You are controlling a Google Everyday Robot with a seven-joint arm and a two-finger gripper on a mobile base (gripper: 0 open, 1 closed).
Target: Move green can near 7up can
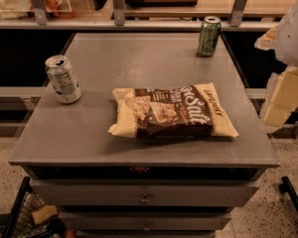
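The green can (208, 36) stands upright at the far right of the grey table (89, 133), close to its back edge. The 7up can (63, 78), silver-white with green print, stands upright near the table's left edge. My gripper (283, 100) hangs at the right edge of the view, beyond the table's right side and off its surface. It is well in front of and to the right of the green can and touches nothing. The white arm (294, 31) shows above it.
A tan and brown chip bag (171, 112) lies flat in the middle of the table, between the two cans. A shelf rail with metal posts (118, 6) runs behind the table. Drawers (144, 197) sit below the front edge, and a wire basket (25, 214) stands at the lower left.
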